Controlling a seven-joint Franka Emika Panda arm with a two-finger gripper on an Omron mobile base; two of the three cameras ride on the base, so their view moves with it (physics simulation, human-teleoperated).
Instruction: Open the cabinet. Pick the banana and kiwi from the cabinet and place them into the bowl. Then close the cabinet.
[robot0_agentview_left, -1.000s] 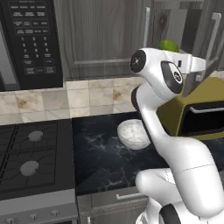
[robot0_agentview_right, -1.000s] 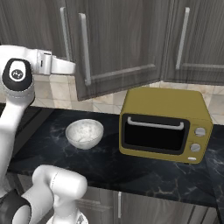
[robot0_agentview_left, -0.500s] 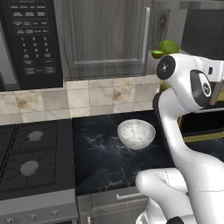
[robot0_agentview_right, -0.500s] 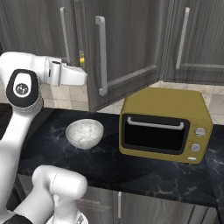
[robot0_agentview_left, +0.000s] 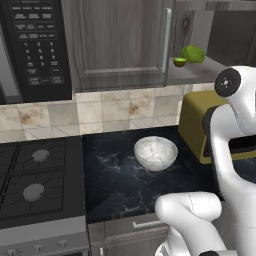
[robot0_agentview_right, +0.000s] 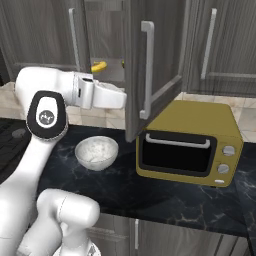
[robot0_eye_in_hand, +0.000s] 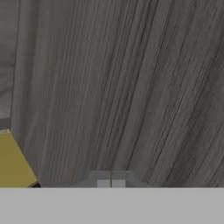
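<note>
Fingers (robot0_eye_in_hand: 110, 183) sit pressed together, holding nothing, right up against the inner wood-grain face of the swung-out door of the cabinet (robot0_agentview_right: 150, 70). In the right base view the wrist reaches toward 3 o'clock behind that door, which stands roughly edge-on to the camera with its long bar handle upright.

Inside, the banana (robot0_agentview_right: 99, 66) lies on the grey shelf at about 11 o'clock from the wrist, its long axis roughly level. In the left base view the kiwi (robot0_agentview_left: 179, 62) rests on the same shelf, just beside the larger green lumpy fruit (robot0_agentview_left: 193, 54).

The bowl (robot0_agentview_right: 96, 152) stands on the dark worktop (robot0_agentview_right: 150, 187) below the wrist, at about 6 o'clock, with the yellow toaster oven (robot0_agentview_right: 187, 145) near it at 3 o'clock. My read: the door is open enough, and the reach must turn back toward the shelf.
</note>
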